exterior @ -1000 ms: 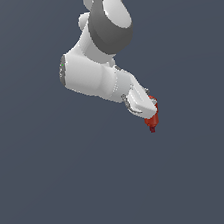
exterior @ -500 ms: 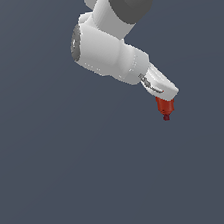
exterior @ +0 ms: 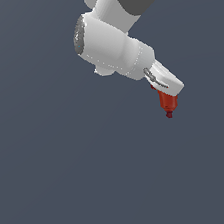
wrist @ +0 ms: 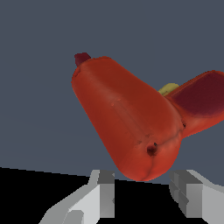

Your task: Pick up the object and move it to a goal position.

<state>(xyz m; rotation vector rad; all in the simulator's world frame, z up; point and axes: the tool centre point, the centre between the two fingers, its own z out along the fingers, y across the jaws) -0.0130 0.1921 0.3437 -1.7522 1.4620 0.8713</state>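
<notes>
The object, a small red drill-shaped toy (exterior: pixel 168 102), hangs from my gripper (exterior: pixel 163 92) in the air at the exterior view's right, its dark nose tip pointing down. The white arm reaches down from the top of that view. In the wrist view the red toy (wrist: pixel 131 127) fills the middle, its handle angling off to one side with a yellow patch (wrist: pixel 167 89) at the joint and the dark nose at the far end. The two grey fingers (wrist: pixel 104 192) sit at either side of the toy's rear end, shut on it.
A plain dark grey surface (exterior: pixel 68 180) fills the background in both views. No other objects or containers show.
The arm has swung towards the exterior view's right and come closer to the camera, carrying the toy with it. The toy stays held, nose down.
</notes>
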